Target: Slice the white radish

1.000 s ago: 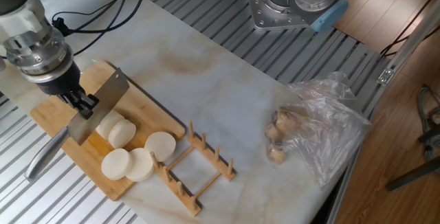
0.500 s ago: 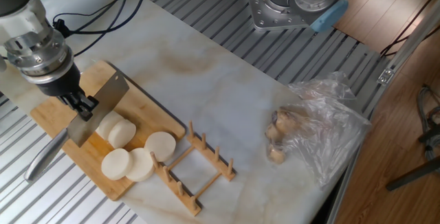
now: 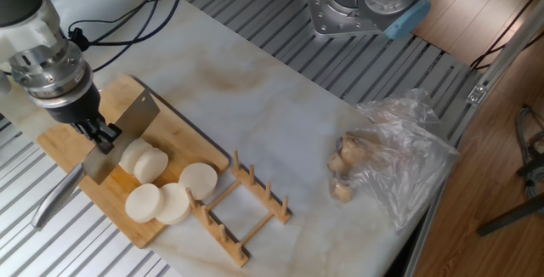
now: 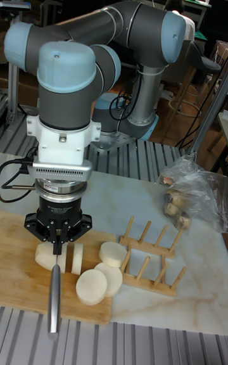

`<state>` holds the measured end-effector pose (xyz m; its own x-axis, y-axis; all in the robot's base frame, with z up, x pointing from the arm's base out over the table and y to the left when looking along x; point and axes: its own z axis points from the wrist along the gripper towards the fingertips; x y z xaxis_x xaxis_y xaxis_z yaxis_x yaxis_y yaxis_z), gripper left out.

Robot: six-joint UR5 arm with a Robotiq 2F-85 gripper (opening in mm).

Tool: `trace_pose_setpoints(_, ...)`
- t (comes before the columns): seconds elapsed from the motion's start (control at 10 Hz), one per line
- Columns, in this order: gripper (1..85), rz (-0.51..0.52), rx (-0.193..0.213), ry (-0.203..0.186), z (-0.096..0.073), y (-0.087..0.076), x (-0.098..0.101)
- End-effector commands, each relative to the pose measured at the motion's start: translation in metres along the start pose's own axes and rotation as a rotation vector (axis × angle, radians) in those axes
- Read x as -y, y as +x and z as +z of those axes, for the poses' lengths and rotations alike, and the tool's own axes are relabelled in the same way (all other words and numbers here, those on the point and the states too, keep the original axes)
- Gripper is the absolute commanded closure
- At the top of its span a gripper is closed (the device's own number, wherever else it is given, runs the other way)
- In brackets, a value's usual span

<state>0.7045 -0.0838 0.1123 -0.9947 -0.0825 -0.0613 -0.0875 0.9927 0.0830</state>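
At the left of the fixed view, the gripper (image 3: 95,131) is clenched on a knife (image 3: 115,137), its broad blade slanting from upper right down to lower left, with the metal handle (image 3: 53,194) trailing toward the lower left corner of the frame. The blade sits over a wooden cutting board (image 3: 64,141) that lies on the pale marbled table top (image 3: 280,115). The white radish (image 3: 136,155) is on that board: a short stub just right of the blade, with a cut slice standing just apart from it, and three loose round slices (image 3: 170,199) lying flat toward the board's lower right end. In the tall fixed view the blade is seen edge-on, coming down over the stub (image 4: 45,256), with the gripper (image 4: 58,236) directly above. Just right of the board stands a wooden dish rack (image 3: 242,209) with upright pegs. Well apart, at the right of the frame, brownish lumps sit inside a crumpled clear plastic bag (image 3: 399,162). The arm's base (image 3: 361,5) is mounted at the top of the frame
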Motion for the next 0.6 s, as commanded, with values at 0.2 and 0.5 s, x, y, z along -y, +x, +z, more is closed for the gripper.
trace_pose_setpoints(0.2, 84.3, 0.038, 0.056, 0.045, 0.0083, -0.0051, -0.0166)
trace_pose_setpoints(0.5, 84.3, 0.033, 0.043, 0.029, 0.0063, -0.0018, -0.0147)
